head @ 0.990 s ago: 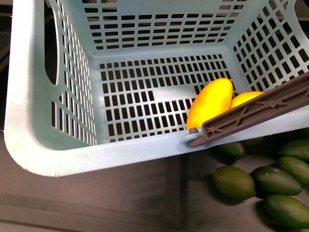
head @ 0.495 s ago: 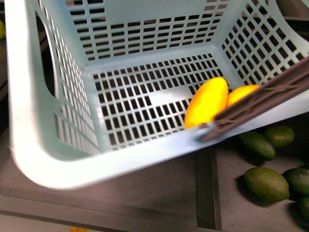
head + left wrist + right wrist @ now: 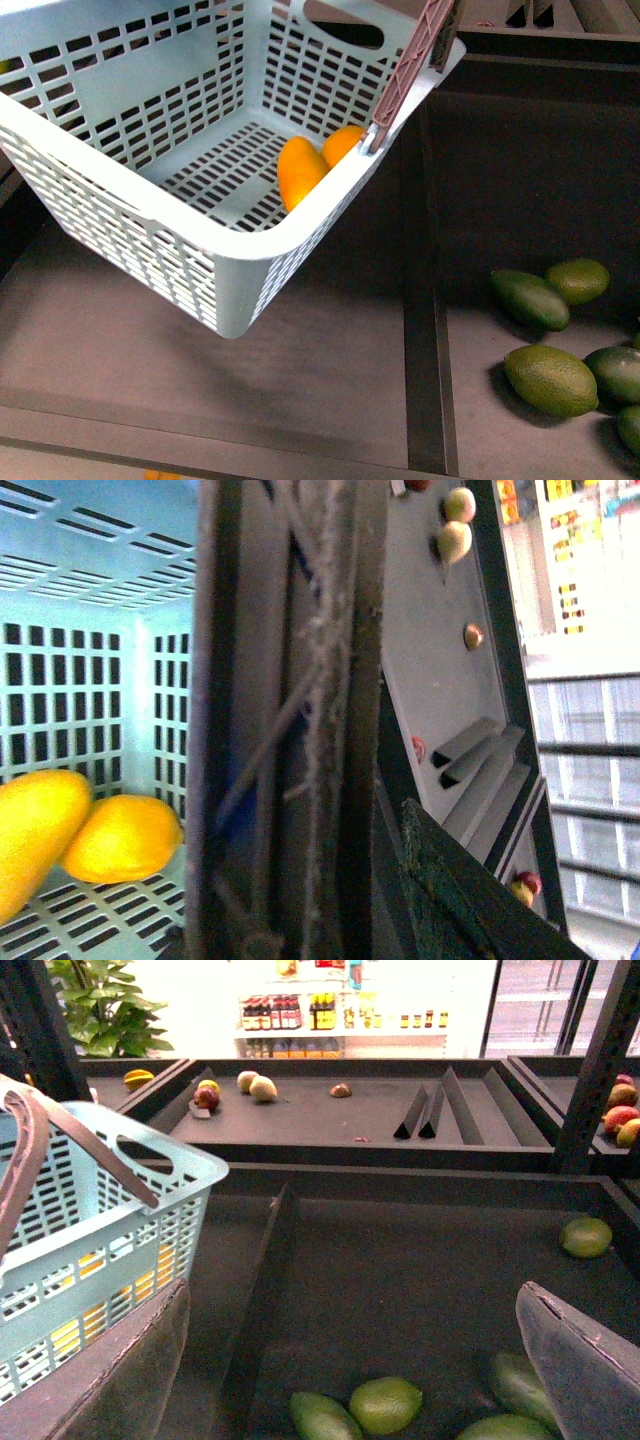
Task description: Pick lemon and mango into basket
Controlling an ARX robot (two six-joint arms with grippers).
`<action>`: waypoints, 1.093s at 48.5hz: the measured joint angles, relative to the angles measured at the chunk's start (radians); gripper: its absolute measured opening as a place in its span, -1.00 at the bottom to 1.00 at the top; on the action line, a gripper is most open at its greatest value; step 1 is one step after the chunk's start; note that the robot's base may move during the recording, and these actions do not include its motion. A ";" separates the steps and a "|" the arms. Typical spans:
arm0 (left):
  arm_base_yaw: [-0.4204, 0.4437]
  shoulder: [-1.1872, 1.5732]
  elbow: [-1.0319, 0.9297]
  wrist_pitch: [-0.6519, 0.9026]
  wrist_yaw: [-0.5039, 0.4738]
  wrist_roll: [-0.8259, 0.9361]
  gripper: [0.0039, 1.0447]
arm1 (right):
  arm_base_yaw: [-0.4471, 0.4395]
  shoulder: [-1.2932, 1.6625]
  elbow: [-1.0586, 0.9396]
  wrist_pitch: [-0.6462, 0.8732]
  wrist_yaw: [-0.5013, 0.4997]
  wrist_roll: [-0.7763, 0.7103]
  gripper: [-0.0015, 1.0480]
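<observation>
The aqua basket [image 3: 300, 225] hangs tilted above the dark shelf at the upper left of the front view. Inside it, the long mango [image 3: 298, 172] lies against the rounder lemon [image 3: 345, 143] by the wall under the brown handle [image 3: 410, 70]. My left gripper [image 3: 335, 900] is shut on that handle [image 3: 290, 720], which fills its wrist view; the mango [image 3: 35, 830] and the lemon [image 3: 125, 837] show beside it. My right gripper [image 3: 350, 1360] is open, holding nothing, above green fruits, with the basket [image 3: 90, 1230] off to one side. Neither gripper shows in the front view.
Several dark green oval fruits [image 3: 550, 380] lie on the shelf at the right, past a raised divider [image 3: 425, 300]. A rear shelf [image 3: 330, 1120] carries scattered fruit [image 3: 250, 1085] and wedge dividers [image 3: 430, 1110]. Red and yellow fruit [image 3: 622, 1110] sits far right behind a post.
The basket has come down and to the left and turned, no longer filling the front view. The mango and lemon stayed together inside it.
</observation>
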 joint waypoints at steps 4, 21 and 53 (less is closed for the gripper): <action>0.029 0.077 0.061 0.005 -0.009 -0.068 -0.45 | 0.000 0.000 0.000 0.000 0.000 0.000 0.83; 0.069 0.259 0.184 0.017 -0.015 -0.268 -0.45 | 0.000 0.000 0.000 0.000 0.000 0.000 0.83; 0.055 0.149 -0.050 -0.031 -0.038 -0.409 0.21 | 0.000 0.000 0.000 0.000 0.000 0.000 0.83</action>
